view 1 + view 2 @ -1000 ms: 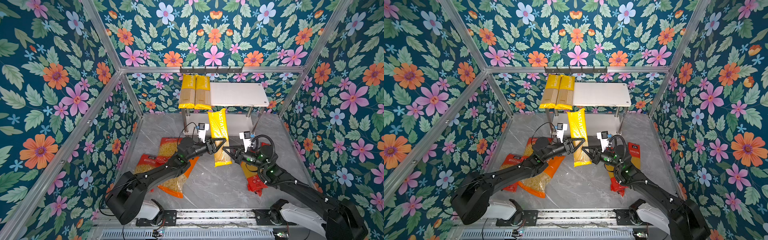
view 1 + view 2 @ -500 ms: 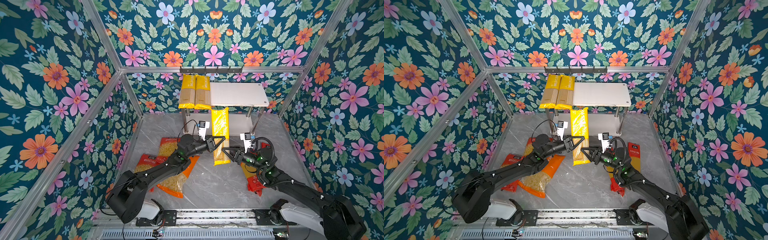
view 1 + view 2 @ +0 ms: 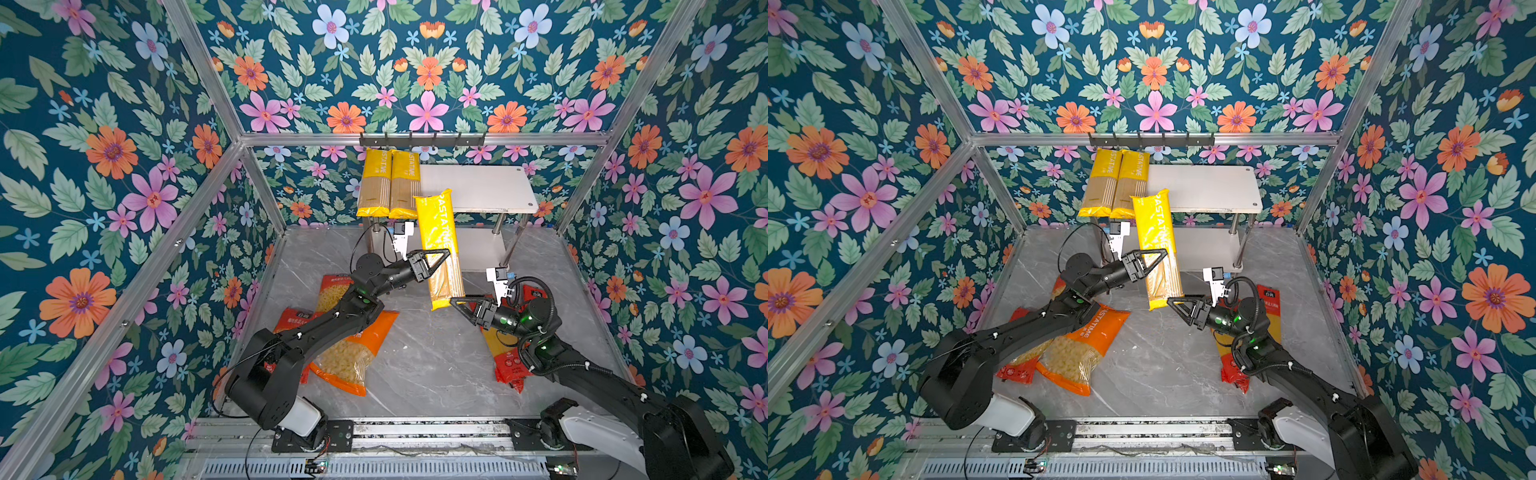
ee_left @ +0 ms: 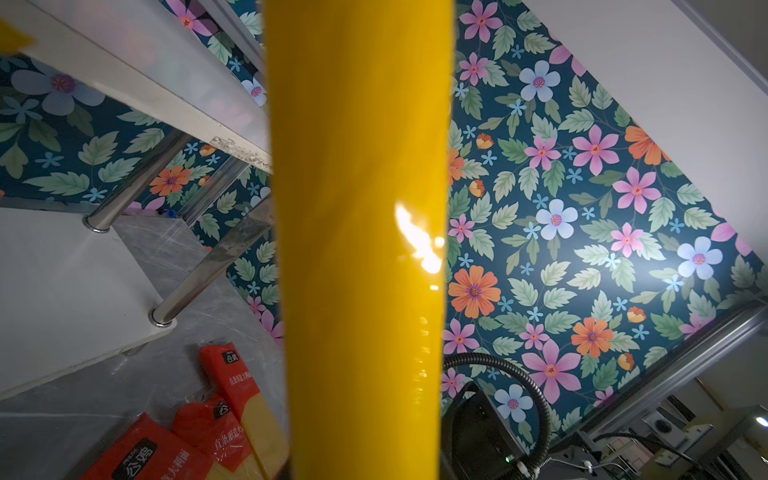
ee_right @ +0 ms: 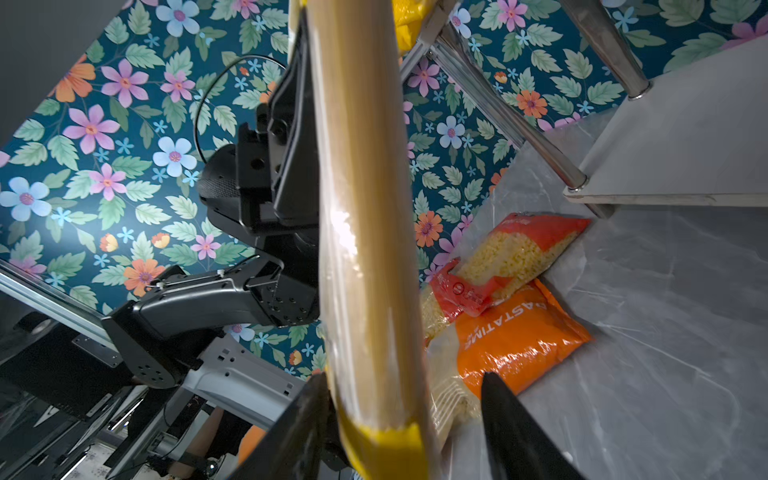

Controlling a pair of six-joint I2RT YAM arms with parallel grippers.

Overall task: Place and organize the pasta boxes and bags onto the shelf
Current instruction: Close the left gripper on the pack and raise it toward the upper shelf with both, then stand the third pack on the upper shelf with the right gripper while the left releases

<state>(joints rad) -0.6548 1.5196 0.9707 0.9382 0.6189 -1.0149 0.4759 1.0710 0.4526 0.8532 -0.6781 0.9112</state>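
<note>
The left jaws grasp the yellow spaghetti pack (image 3: 434, 224) at mid-length. The right jaws stand released, its lower end between them.

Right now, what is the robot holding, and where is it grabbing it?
The left gripper pinches the long yellow pack about midway along. The right gripper is open around its bottom end.

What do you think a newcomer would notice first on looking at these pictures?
The long yellow pasta pack hanging in mid-air at the centre, clamped at its middle by the left gripper, its lower end between the open jaws of the right gripper. Behind it, two more yellow packs lie side by side atop the shelf. Floral wallpaper covers every wall.
</note>
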